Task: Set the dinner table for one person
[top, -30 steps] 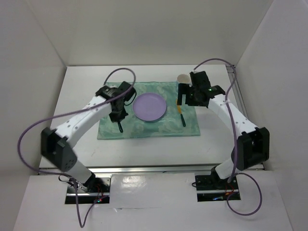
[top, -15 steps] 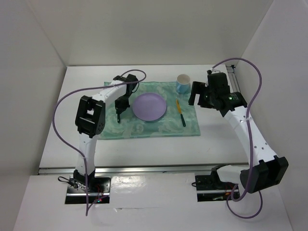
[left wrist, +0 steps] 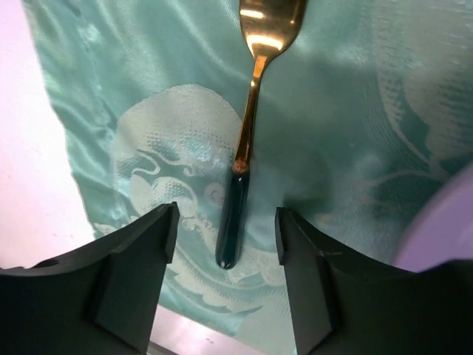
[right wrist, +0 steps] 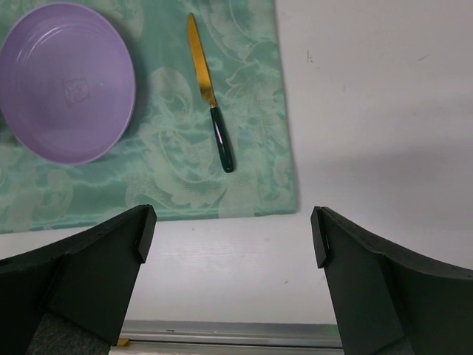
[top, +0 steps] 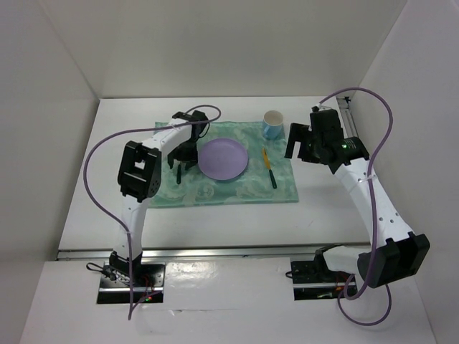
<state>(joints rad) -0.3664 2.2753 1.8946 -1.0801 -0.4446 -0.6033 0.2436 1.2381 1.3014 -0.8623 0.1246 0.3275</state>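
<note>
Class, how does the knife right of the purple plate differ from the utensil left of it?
The knife lies with no gripper around it; the left utensil lies between the left gripper's open fingers, untouched. The knife has a slim pointed gold blade; the left utensil's gold head is broader, cropped by the frame. Both have dark green handles and lie flat on the teal cloth.

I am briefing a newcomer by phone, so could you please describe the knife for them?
Find the teal patterned cloth on the white table. On it, right of the purple plate, lies the knife: a pointed gold blade on a dark green handle; the other utensil lies left of the plate.
</note>
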